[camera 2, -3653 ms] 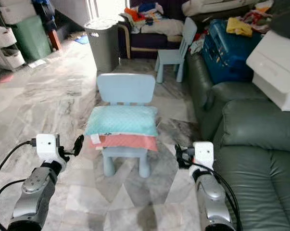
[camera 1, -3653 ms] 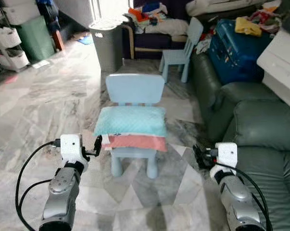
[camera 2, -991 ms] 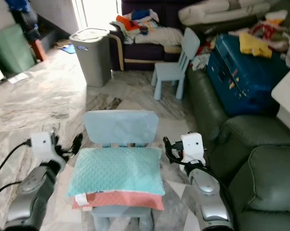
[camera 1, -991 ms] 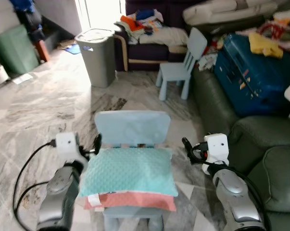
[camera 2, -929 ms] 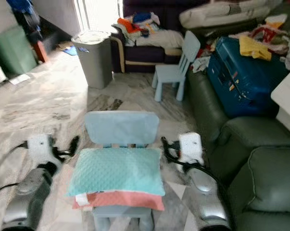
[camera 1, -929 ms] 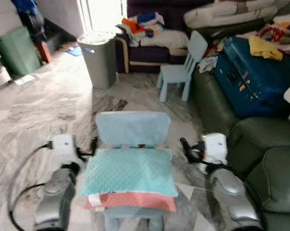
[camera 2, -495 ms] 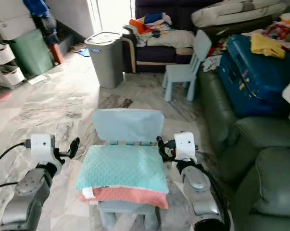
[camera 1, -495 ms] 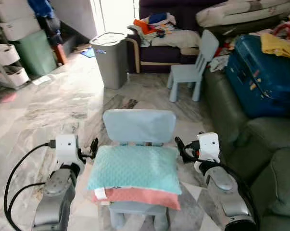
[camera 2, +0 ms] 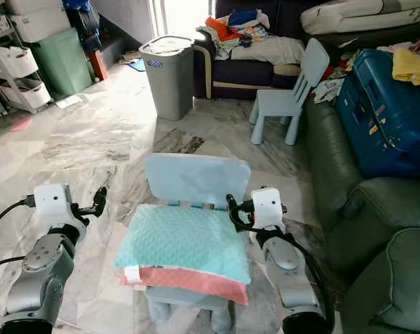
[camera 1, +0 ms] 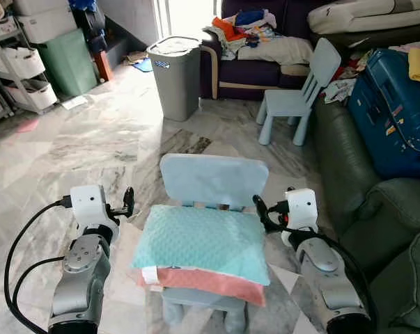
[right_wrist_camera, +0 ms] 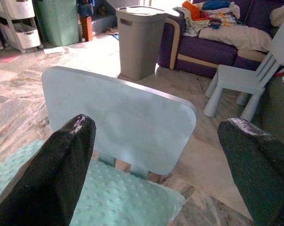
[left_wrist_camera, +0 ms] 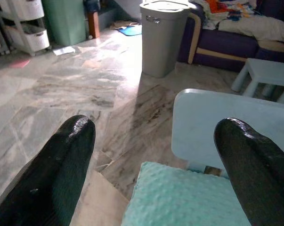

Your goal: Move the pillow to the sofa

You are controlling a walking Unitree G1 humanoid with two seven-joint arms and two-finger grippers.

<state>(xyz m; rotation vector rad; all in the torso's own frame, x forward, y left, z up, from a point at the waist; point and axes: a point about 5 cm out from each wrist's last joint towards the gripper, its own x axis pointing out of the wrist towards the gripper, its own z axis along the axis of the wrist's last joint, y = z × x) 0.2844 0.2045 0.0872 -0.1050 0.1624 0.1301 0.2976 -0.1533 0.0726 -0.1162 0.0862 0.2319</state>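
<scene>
A soft teal pillow with a dimpled fleece face (camera 1: 201, 240) lies flat across the seat of a small pale-blue plastic child's chair (camera 1: 214, 179), its back edge against the chair's backrest and its front and side edges overhanging the seat; under it a salmon-pink layer (camera 1: 210, 284) shows along the front edge, with a white label at the front left corner, and whether that is the pillow's own underside or a second cushion cannot be told. It looks light and floppy, so it will likely sag and fold if lifted by one corner — a pinch at each short end, taking the teal face and the pink layer together, seems the surest hold, and the nubby cloth should give the fingers good friction. The left gripper (camera 1: 128, 202) hovers just beside the pillow's left end, apart from it, with its two black fingers spread wide, as the left wrist view shows them standing well apart over the pillow's corner and the marble floor. The right gripper (camera 1: 260, 209) sits close at the pillow's back right corner beside the backrest, likewise released and holding nothing — its fingers frame the backrest in the right wrist view. The dark green leather sofa (camera 1: 389, 209), where the pillow is to go, stands to the robot's right of the chair.
</scene>
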